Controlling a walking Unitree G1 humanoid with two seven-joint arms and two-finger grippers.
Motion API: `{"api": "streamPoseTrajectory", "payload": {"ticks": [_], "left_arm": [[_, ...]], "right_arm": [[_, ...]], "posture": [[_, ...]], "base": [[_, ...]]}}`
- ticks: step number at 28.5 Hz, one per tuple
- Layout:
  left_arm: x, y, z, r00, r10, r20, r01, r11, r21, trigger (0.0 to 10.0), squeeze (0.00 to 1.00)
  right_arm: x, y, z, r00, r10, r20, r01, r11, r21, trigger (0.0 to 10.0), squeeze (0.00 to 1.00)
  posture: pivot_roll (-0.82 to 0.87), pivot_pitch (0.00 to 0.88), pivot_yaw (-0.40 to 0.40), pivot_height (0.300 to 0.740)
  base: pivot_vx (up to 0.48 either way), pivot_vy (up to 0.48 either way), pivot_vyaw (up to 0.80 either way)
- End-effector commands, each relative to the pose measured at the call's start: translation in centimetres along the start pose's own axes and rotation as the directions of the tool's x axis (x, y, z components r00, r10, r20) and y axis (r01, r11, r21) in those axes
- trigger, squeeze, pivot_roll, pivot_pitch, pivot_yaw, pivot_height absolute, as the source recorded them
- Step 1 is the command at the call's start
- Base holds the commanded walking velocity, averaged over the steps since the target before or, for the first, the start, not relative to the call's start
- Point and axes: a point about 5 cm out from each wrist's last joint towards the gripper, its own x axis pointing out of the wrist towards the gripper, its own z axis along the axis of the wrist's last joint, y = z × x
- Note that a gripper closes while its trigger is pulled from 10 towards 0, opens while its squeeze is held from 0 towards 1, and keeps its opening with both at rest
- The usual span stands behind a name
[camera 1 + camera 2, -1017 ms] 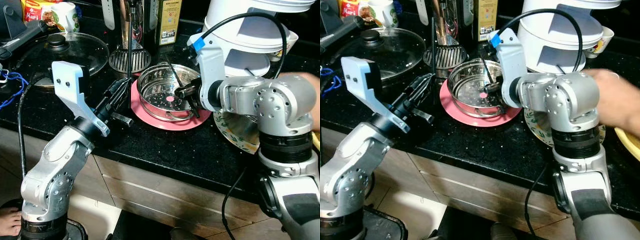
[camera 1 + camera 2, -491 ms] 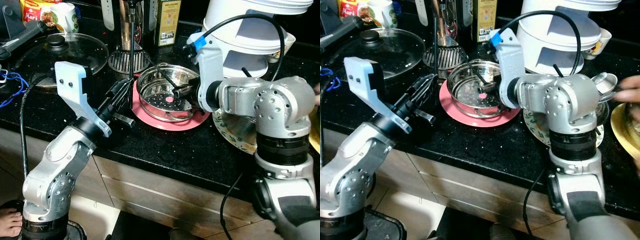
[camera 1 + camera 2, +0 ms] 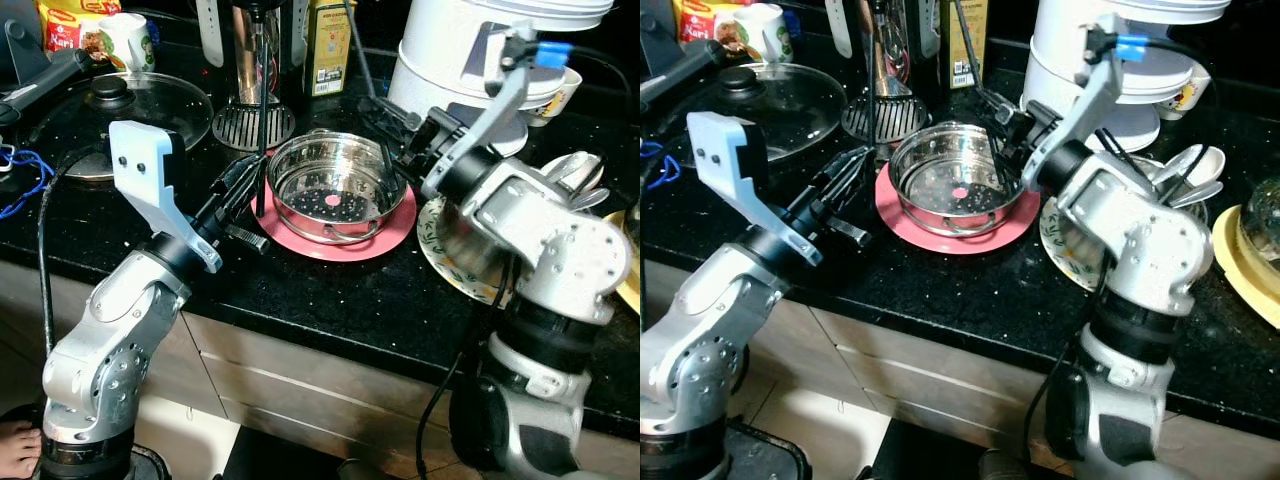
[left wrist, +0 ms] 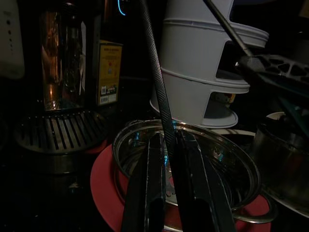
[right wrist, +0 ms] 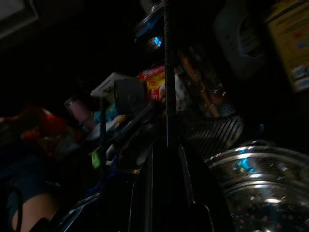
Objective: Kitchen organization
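Observation:
A perforated steel steamer bowl (image 3: 330, 190) sits on a pink plate (image 3: 345, 243) on the black counter. My left gripper (image 3: 244, 180) hovers just left of the bowl, shut on a thin black stick (image 3: 262, 110) that stands upright. In the left wrist view, its fingers (image 4: 149, 179) clamp that stick (image 4: 155, 82) in front of the bowl (image 4: 227, 164). My right gripper (image 3: 395, 118) is raised over the bowl's back right rim, shut on a second thin black stick (image 3: 975, 70) that slants down toward the rim. That stick (image 5: 167, 72) also crosses the dark right wrist view.
A glass-lidded pan (image 3: 120, 105) lies at the back left, a yellow box and white stacked bins behind the bowl. At the right, spoons (image 3: 577, 170) rest over a patterned plate (image 3: 445, 255), beside a yellow plate (image 3: 1248, 265). The counter edge (image 3: 330, 350) runs in front.
My right arm has lifted and swung back, taking its stick from inside the bowl to the back right rim. The person's hand at the right has gone, leaving spoons. The left arm holds still.

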Motion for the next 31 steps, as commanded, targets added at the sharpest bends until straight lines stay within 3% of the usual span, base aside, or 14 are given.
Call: {"api": "streamPoseTrajectory", "payload": {"ticks": [1, 4, 13, 31], "left_arm": [[0.0, 0.1, -0.1, 1.000, 0.011, -0.008, -0.011, 1.000, 0.016, 10.0, 0.00], [0.2, 0.2, -0.2, 1.000, 0.017, -0.023, -0.017, 1.000, 0.022, 10.0, 0.00], [0.4, -0.1, -0.4, 0.999, 0.024, -0.033, -0.023, 0.999, 0.030, 10.0, 0.00], [0.8, -0.3, -0.7, 0.999, 0.012, -0.031, -0.011, 1.000, 0.026, 10.0, 0.00]], "right_arm": [[-0.4, -0.1, 0.2, 0.998, 0.001, 0.055, -0.001, 1.000, 0.009, 10.0, 0.00], [-0.5, -0.3, 0.2, 0.996, -0.002, 0.092, -0.001, 0.999, 0.036, 10.0, 0.00], [-0.4, -0.3, -0.9, 0.997, -0.007, 0.078, 0.005, 1.000, 0.022, 10.0, 0.00], [-0.5, -0.8, -2.6, 0.998, -0.060, 0.034, 0.062, 0.996, -0.062, 10.0, 0.00]], "posture": [[-0.01, 0.049, -0.027, 0.740], [0.00, 0.048, -0.023, 0.740], [0.00, 0.049, -0.016, 0.740], [0.00, 0.027, -0.013, 0.740]], "base": [[0.000, 0.000, 0.00], [0.000, 0.000, 0.00], [-0.210, 0.000, 0.00], [-0.303, 0.000, 0.00]]}}
